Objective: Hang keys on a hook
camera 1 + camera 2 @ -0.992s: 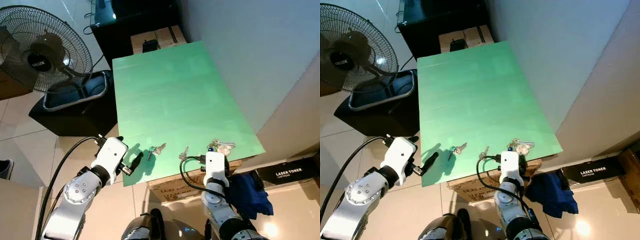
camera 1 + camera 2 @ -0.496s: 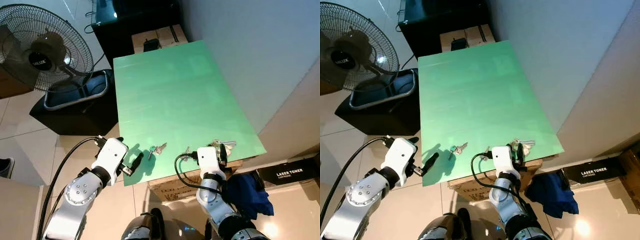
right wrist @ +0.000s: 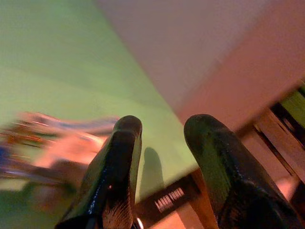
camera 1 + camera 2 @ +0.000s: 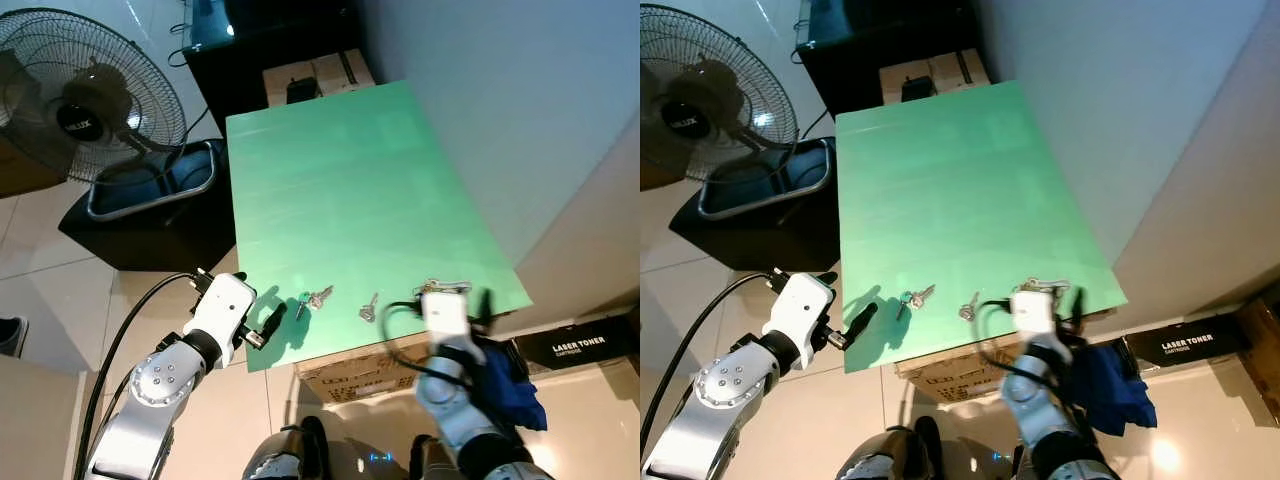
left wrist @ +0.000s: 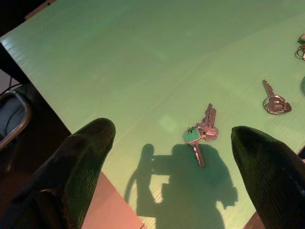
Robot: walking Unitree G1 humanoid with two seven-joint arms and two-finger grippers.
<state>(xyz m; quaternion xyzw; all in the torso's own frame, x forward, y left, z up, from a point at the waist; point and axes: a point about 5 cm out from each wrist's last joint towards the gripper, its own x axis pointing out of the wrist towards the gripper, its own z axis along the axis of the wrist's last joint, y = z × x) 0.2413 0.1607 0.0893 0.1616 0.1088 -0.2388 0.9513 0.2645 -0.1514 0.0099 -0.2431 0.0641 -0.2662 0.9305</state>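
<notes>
Green table [image 4: 340, 180]: keys uncollected. Your right gripper [image 3: 162, 157], fingers parted, hovers lower right beside key bunch [image 4: 445, 290]; close next.

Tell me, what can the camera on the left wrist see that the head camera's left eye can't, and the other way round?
The left wrist view shows the tips of the left gripper's two black fingers, spread wide, and the green tag on the nearest keys. The left eye view adds the standing fan, the black cabinet, the wall and the blurred right gripper near a larger key bunch. Both show the green tabletop, those keys and a single key.
</notes>
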